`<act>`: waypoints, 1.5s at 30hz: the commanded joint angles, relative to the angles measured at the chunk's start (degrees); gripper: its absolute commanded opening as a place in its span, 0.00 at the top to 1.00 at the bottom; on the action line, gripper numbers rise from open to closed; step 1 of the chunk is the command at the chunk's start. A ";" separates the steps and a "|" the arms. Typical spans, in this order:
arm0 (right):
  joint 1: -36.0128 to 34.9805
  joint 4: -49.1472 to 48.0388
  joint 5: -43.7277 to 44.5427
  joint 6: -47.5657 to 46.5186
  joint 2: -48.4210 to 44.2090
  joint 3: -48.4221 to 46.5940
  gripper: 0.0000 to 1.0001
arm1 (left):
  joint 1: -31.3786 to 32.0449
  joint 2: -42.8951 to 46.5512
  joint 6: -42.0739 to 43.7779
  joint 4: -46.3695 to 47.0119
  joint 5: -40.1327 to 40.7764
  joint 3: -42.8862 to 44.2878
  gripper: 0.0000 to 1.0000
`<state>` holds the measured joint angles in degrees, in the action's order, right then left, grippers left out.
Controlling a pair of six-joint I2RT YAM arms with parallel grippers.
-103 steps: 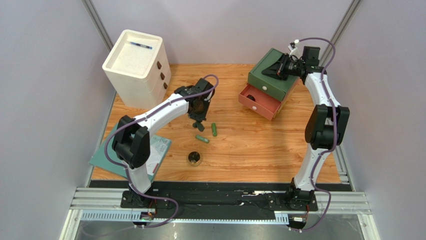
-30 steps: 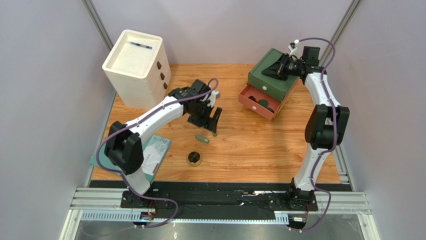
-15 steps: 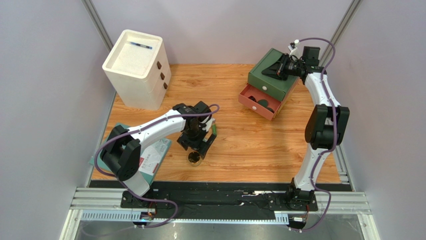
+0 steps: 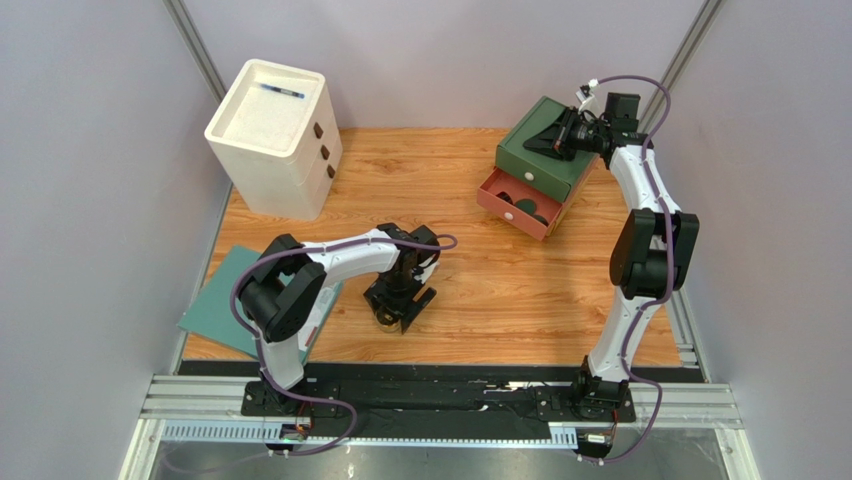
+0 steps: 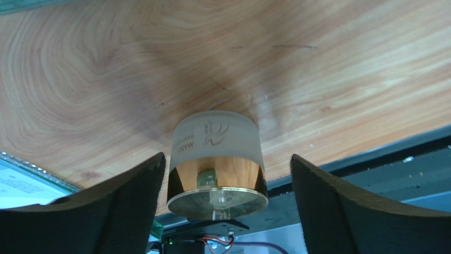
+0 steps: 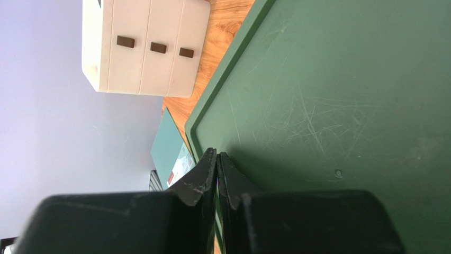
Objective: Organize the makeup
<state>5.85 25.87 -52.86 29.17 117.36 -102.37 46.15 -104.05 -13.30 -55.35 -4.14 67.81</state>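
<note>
One piece of the makeup, a round jar (image 5: pixel 217 159) with a frosted top and a gold band, stands on the wooden table near its front edge. My left gripper (image 5: pixel 227 157) is open and straddles it, with a narrow gap on its left side and a wider one on its right. From above, the left gripper (image 4: pixel 400 303) covers the jar. An open pink drawer (image 4: pixel 503 188) holds dark round jars (image 4: pixel 524 207). My right gripper (image 6: pixel 216 152) is shut on nothing, over the lid of the green box (image 6: pixel 339 95), also seen at the back right (image 4: pixel 553 143).
A white drawer unit (image 4: pixel 272 135) with a thin blue pen (image 4: pixel 280 91) on top stands at the back left. A teal booklet (image 4: pixel 222 305) lies at the front left beside the left arm. A black rail (image 4: pixel 450 385) runs along the table's near edge.
My left arm has swung from mid-table toward the near edge and lowered its open gripper around the gold-banded jar; its jaws have narrowed slightly. The right arm has not moved.
</note>
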 commanded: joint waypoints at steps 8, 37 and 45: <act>-0.49 12.10 11.38 -5.53 12.28 7.18 0.90 | 0.26 -0.28 1.52 -0.10 2.12 0.91 1.00; -0.49 11.92 10.76 -5.17 13.16 6.56 0.90 | -1.24 -24.17 -14.80 51.11 -17.92 53.91 1.00; -0.40 11.75 10.94 -5.18 12.98 6.83 0.90 | -0.63 -28.06 -17.82 52.09 -20.65 59.55 1.00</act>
<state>6.07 26.52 -53.76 30.00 118.08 -103.18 44.97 -133.12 -29.04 -10.90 -22.94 124.95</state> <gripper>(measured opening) 0.095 0.637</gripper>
